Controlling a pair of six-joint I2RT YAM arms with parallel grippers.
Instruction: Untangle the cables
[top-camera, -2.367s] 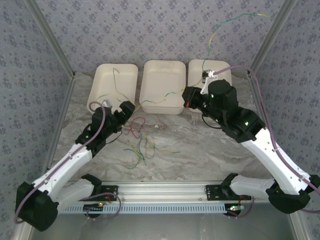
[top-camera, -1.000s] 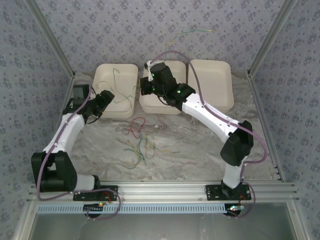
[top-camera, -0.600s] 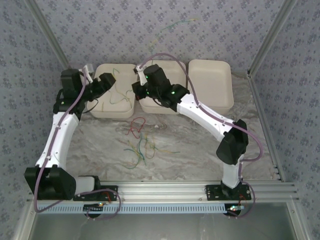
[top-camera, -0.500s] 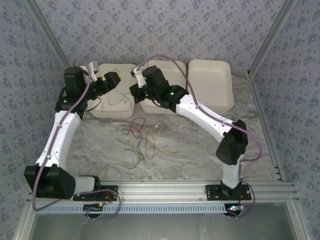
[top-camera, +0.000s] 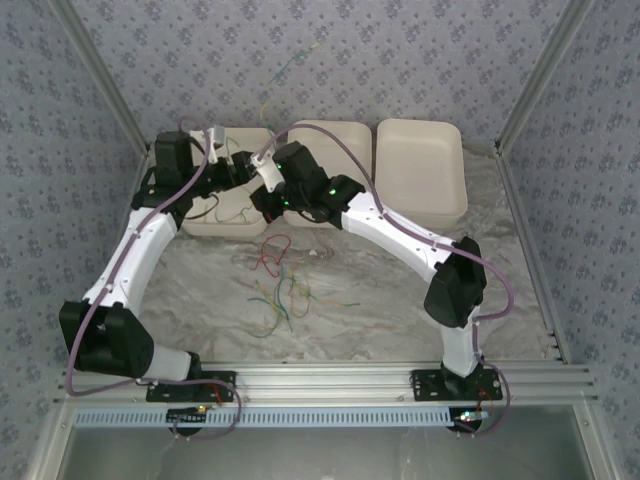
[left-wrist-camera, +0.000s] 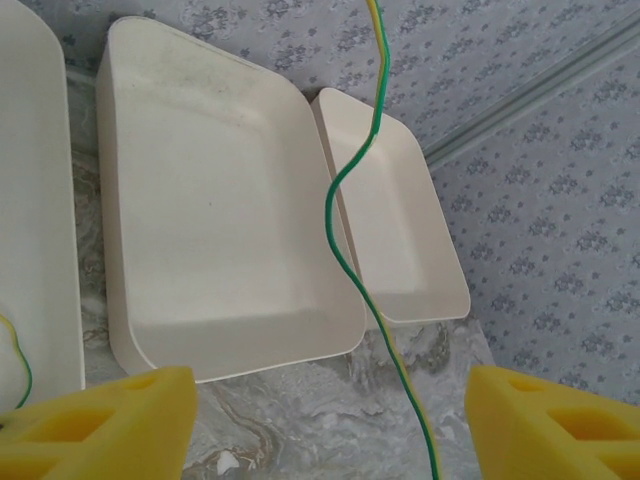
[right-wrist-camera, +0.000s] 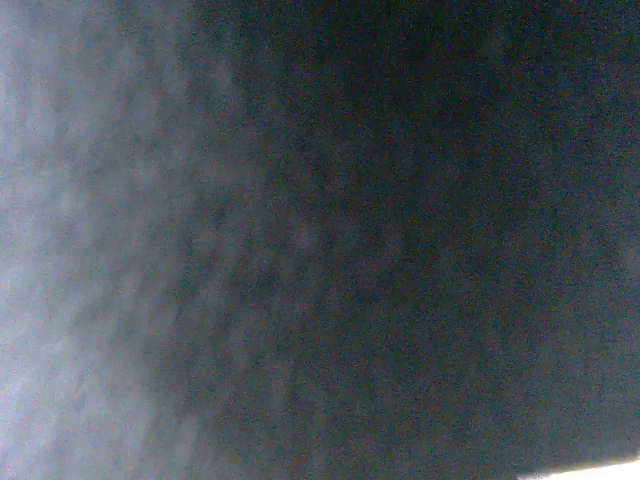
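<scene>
Snagging is the chief risk I judge from here. The green-and-yellow cable (left-wrist-camera: 329, 215) runs top to bottom of the left wrist view, passing between the yellow foam fingertips (left-wrist-camera: 100, 420) without touching either. If the left gripper (left-wrist-camera: 330, 400) closes off-centre, or the arms pull apart too fast, the thin wire could slip out or whip back. It might then drop onto the loose cables (top-camera: 278, 290) in the lower middle of the overhead frame and tangle with them again. A short green-and-yellow end at the left edge of the wrist view lies in the left tray (left-wrist-camera: 30, 200), so a hard tug might also drag it out.

Seen from above, the left arm rises from the lower left and bends over that tray in the upper left, with its jaws spread wide. The right arm stretches from the lower right across the table (top-camera: 400, 300). The right gripper (top-camera: 262, 190) sits close beside the left one, near the gap between the left and middle tray (left-wrist-camera: 220, 200). Its jaws are pressed together, probably on the same cable, though its own camera is dark and blurred and the pinch itself is hidden. Above both grippers the cable arcs up against the patterned back wall.
</scene>
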